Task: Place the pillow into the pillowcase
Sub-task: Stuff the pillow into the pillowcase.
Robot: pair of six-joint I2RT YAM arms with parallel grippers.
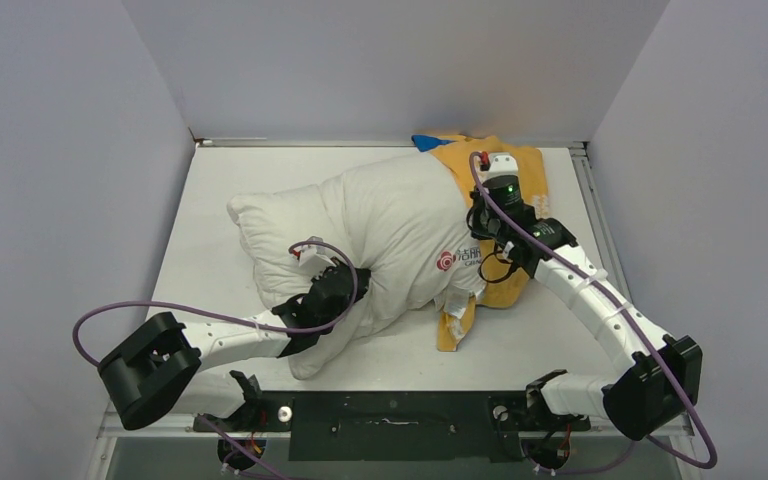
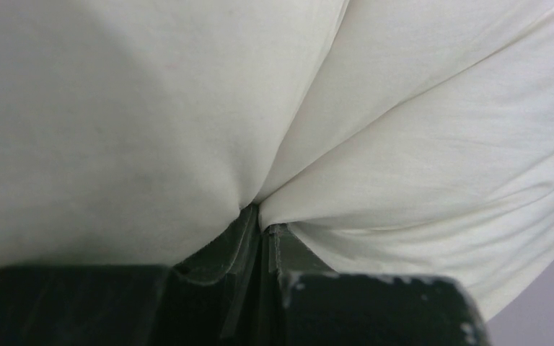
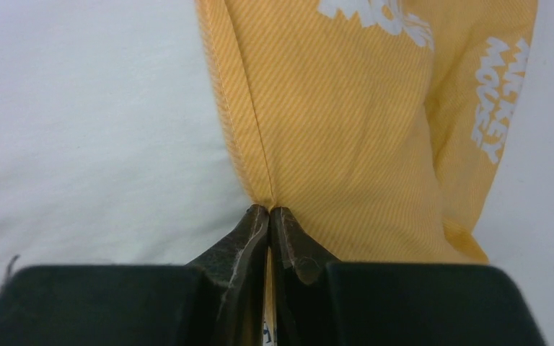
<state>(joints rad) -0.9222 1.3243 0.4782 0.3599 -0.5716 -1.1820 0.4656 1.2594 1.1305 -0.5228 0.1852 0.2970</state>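
My right gripper (image 3: 269, 216): jaws together, pinching the orange hem of the pillowcase (image 3: 361, 130). A sliver of the fabric shows between them. The pillow (image 3: 79, 130) lies right against that hem, on its left.

My left gripper (image 2: 263, 222): jaws together too, clamped on a tuck of pillow fabric. Folds fan out from the pinch.

From above, the pillow lies diagonally across the middle of the table (image 1: 210, 200). Only its far-right end is under the case; most of it is bare.

The case is bunched at the far right. A blue corner pokes out at the back, and an orange flap sticks out under the pillow's near edge. A red logo (image 1: 445, 260) on the pillow sits just beside my right wrist.
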